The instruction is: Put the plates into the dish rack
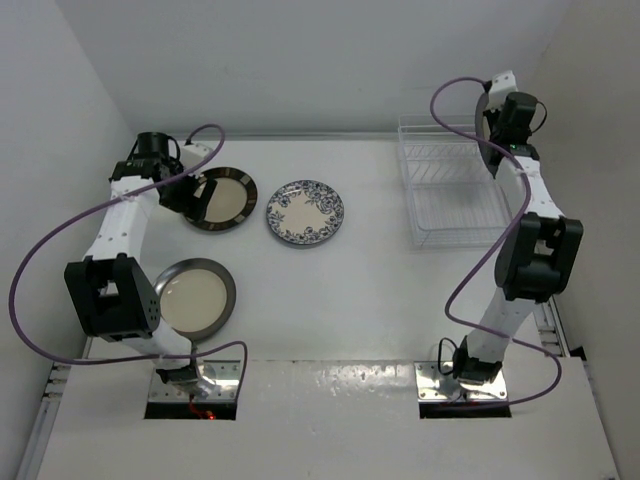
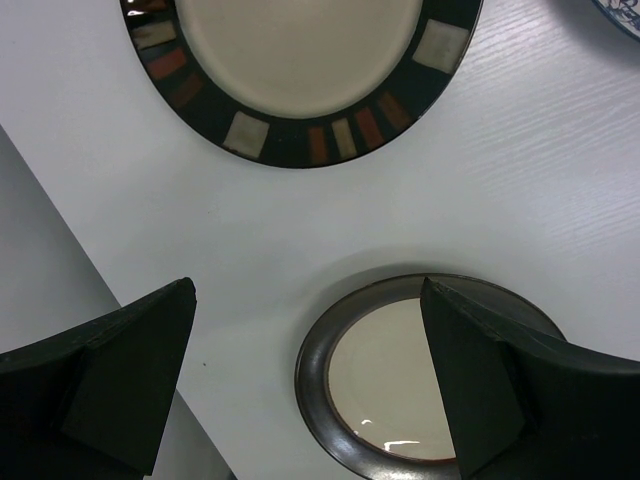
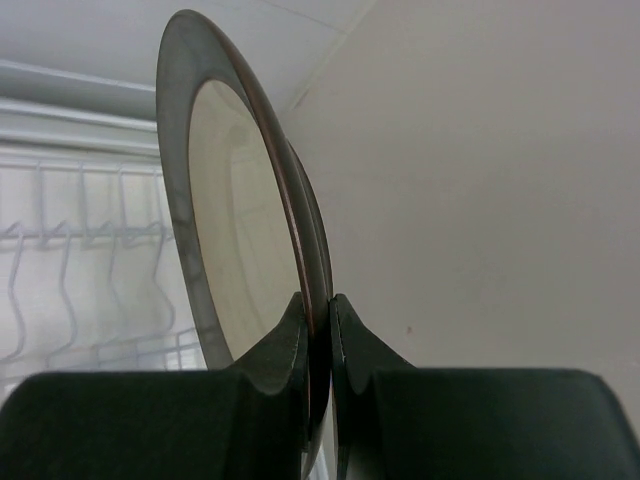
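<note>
Right gripper is clamped on the upright grey-rimmed plate at the dish rack's far right corner. The plate's lower edge is hidden behind the fingers. Left gripper, jaws apart and empty, hangs over the table. The striped-rim plate is cut off in the wrist view.

— How is the light?
— Bright and even from overhead on my top view; only soft shadows, plus glare on the glossy white table near the bases.
— Wrist feeds?
— My left is crisp, with a small glint on the grey-rimmed cream-centred round plate. My right is dimmer; the white wire dish rack looks washed-out and soft.
</note>
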Robot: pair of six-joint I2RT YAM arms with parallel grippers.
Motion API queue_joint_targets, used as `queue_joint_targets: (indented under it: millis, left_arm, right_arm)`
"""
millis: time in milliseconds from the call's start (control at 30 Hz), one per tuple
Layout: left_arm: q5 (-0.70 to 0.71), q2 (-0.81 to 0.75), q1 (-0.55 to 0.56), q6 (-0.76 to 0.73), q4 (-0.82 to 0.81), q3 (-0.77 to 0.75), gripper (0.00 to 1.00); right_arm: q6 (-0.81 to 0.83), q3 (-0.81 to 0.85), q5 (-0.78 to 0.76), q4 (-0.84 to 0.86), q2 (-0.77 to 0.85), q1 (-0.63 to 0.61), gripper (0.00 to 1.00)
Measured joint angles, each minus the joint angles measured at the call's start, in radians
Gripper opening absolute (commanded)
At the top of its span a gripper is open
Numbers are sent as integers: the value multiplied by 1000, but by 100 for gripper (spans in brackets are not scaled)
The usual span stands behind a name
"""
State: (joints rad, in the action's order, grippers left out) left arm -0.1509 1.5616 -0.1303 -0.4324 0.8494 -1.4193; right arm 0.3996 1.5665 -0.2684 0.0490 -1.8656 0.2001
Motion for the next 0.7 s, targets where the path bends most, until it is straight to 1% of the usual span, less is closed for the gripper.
queue_joint_targets:
  millis: [67, 133, 400, 600, 700]
  left_arm:
    - [-1, 3, 0, 0, 2, 0, 100]
    - [-2, 3, 0, 0, 3, 0, 100]
    - [-3, 3, 0, 0, 3, 0, 100]
    - [-3, 6, 0, 0, 3, 0, 100]
    - [-3, 9, -1, 0, 3, 0, 100]
  right_arm:
    - [17, -22, -8, 14, -1, -17, 0]
    - [30, -22, -20, 12, -5, -29, 0]
    - [94, -22, -85, 87, -5, -58, 0]
    - [74, -77, -135, 134, -5, -76, 0]
    - [29, -106, -145, 114, -5, -78, 0]
